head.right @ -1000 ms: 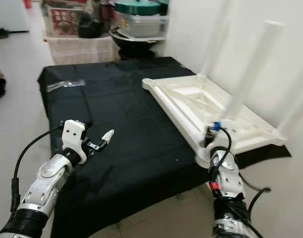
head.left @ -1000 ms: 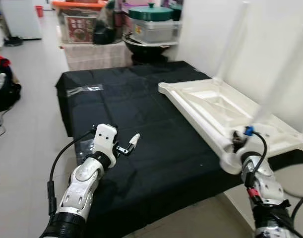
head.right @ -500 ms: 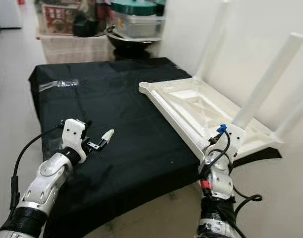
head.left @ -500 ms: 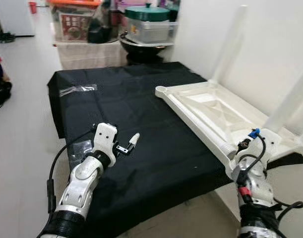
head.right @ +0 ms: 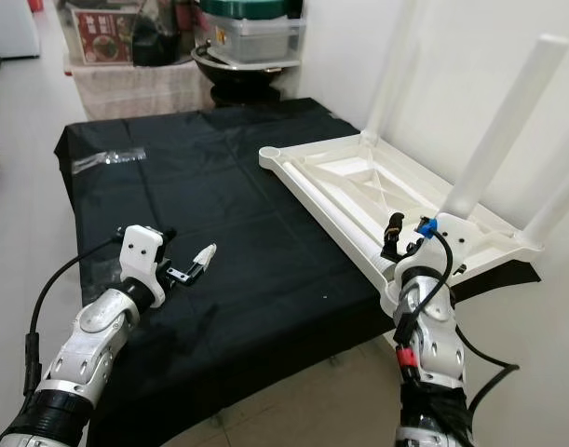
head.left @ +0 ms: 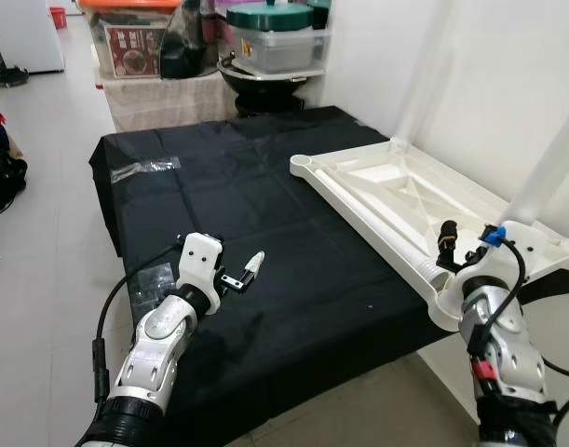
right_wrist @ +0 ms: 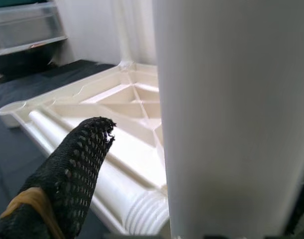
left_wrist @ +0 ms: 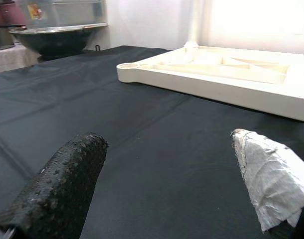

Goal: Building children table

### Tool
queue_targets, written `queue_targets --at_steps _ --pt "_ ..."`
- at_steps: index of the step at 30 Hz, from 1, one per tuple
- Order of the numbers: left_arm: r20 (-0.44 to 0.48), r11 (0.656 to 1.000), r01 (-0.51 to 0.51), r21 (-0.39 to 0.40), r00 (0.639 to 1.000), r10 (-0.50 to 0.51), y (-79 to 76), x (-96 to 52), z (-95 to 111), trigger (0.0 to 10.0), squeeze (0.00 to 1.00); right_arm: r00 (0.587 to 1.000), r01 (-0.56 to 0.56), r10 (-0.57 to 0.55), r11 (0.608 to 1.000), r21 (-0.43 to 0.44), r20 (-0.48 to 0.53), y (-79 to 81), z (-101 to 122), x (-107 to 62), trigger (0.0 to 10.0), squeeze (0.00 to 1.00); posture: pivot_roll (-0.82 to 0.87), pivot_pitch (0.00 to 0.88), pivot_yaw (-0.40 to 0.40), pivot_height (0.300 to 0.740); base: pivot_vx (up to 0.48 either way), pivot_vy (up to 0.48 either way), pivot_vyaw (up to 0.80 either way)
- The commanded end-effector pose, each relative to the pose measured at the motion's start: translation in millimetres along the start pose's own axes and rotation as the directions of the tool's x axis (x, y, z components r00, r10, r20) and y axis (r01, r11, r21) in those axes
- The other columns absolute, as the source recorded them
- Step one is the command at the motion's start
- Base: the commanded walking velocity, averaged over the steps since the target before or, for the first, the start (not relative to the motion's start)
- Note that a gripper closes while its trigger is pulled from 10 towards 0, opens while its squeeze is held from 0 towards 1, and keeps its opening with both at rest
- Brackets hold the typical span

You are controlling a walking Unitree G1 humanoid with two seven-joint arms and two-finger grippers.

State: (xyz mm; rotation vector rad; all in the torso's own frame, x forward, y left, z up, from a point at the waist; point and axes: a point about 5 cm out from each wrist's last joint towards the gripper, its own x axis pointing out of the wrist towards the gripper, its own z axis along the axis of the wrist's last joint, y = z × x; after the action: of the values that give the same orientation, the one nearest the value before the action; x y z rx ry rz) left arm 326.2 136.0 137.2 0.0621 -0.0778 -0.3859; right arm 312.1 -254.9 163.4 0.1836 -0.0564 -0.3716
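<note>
1. Black cloth [head.left: 256, 214] covered a low platform in a tiled room, with storage bins and a green-lidded pot [head.left: 275, 19] at twelve o'clock.
2. An upside-down white plastic children's table [head.left: 396, 200] lay on the cloth from one to four o'clock, its ribbed underside facing up.
3. White legs stood upright from the table's corners; the nearest leg [head.right: 498, 130] rose at three o'clock.
4. The right gripper [head.left: 452, 247] sat at four o'clock at the table's near edge. Its fingers were spread, one black finger [right_wrist: 67, 174] apart from the near leg [right_wrist: 226, 114], which stood close between the jaws, not yet clamped.
5. A threaded socket end [right_wrist: 149, 214] showed just below that leg.
6. The left gripper [head.left: 242, 275] hovered over the cloth at seven o'clock, fingers spread and empty, well apart from the table.
7. The table looked light, stiff and smooth, probably slippery. Gripping a leg low near its base, or the rim, seemed safest.
</note>
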Motion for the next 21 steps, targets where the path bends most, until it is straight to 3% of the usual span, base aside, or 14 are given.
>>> queue_targets --at_steps 1,5,7,12,14,21 --pt "-0.001 1.000 0.008 0.002 1.000 -0.008 -0.3 -0.1 -0.1 10.0 0.00 1.000 -0.002 0.002 1.000 -0.018 0.003 -3.5 1.0 -4.3 10.0 1.00 0.03 0.000 -0.074 0.740 0.000 0.000 0.00" --pt "-0.009 1.000 0.003 0.002 1.000 -0.003 3.1 -1.9 -2.7 10.0 0.00 1.000 0.015 -0.015 0.998 -0.055 -0.003 -13.9 -5.8 -17.3 10.0 1.00 0.00 0.000 -0.062 0.740 0.000 0.000 0.00" --pt "-0.013 1.000 0.007 0.001 1.000 -0.007 2.0 -0.6 -3.5 10.0 0.00 0.999 0.025 -0.028 0.996 -0.091 -0.033 -17.5 -18.2 -32.6 10.0 1.00 -0.02 0.000 -0.052 0.740 0.000 0.000 0.00" --pt "-0.010 1.000 0.012 -0.001 1.000 -0.012 -0.3 1.4 -2.8 10.0 0.00 0.998 0.031 -0.038 0.992 -0.121 -0.053 -18.1 -25.4 -41.2 10.0 1.00 -0.02 0.000 -0.052 0.740 0.000 0.000 0.00" --pt "-0.001 1.000 0.003 0.000 1.000 -0.003 2.6 -0.3 -0.7 10.0 0.00 0.997 0.008 -0.019 0.989 -0.147 -0.071 -9.4 -31.3 -50.4 10.0 1.00 -0.01 0.000 -0.061 0.740 0.000 0.000 0.00" --pt "-0.007 1.000 -0.011 0.004 1.000 0.011 5.9 -2.9 -2.5 10.0 0.00 0.996 -0.039 0.027 0.990 -0.137 -0.090 0.9 -28.9 -51.0 10.0 1.00 -0.01 0.000 -0.062 0.740 0.000 0.000 0.00"
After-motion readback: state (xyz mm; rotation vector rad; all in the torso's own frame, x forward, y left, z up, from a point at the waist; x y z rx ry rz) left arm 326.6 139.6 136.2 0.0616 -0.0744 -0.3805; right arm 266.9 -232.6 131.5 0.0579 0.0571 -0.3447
